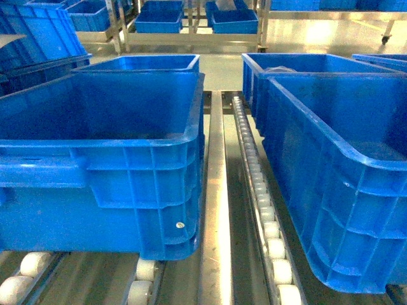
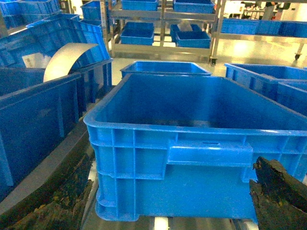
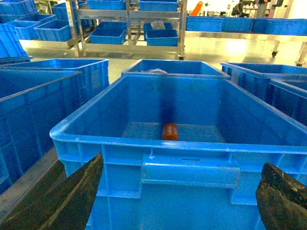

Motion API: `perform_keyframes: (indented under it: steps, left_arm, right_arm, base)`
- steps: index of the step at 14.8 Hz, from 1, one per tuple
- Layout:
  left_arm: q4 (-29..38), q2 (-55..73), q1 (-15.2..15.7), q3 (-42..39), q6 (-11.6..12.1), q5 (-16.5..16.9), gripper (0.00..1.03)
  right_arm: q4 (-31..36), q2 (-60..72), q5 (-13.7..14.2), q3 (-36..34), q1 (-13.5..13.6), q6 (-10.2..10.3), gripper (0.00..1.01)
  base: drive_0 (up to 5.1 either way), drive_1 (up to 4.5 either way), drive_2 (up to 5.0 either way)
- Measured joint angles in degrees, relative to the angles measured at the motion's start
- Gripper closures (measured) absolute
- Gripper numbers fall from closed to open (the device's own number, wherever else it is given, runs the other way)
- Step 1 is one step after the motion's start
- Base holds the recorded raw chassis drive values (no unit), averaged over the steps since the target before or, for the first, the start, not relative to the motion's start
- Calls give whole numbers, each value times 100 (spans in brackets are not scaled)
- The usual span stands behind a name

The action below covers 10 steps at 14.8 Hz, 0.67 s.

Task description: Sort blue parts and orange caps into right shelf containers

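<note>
Looking down on the right shelf containers (image 1: 337, 190), big bright-blue crates parked nose to tail along the roller track (image 1: 264, 210), with a left crate (image 1: 102, 159) alongside, well apart across the steel rail.

From the right wrist: staring straight into the near container (image 3: 192, 148), and there, lying on its side on the floor towards the far wall, one orange cap (image 3: 169, 131). Already where it belongs, by the look of it. No blue parts to be made out anywhere in these views.

Right end effector (image 3: 180, 191): dark fingers (image 3: 76, 191) splayed wide at both lower corners, nothing between them, hanging just short of the near wall. Left end effector (image 2: 168, 196): same story, spread wide and carrying nothing, facing the left crate (image 2: 192, 143), apparently bare inside apart from a dim smudge on the floor.

On handling, judged from the look alone: probably light, rigid plastic for the cap, smooth and round, so likely to roll or squirt out of a sloppy pinch. Best taken across the curved barrel from above, squarely, with a modest squeeze. Deep walls all round, so a steep, near-vertical reach called for.

As for the crates: stiff, ribbed and bulky. Thick rolled rim and moulded handle ledge the only sensible holds, and free to slide on those rollers if nudged.
</note>
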Motion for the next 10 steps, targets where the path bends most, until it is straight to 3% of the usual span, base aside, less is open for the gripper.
perform_keyframes:
  steps: [10]
  left_arm:
    - [0,0,0,0,0,0,5]
  right_arm:
    - [0,0,0,0,0,0,3]
  base:
    - [0,0,0]
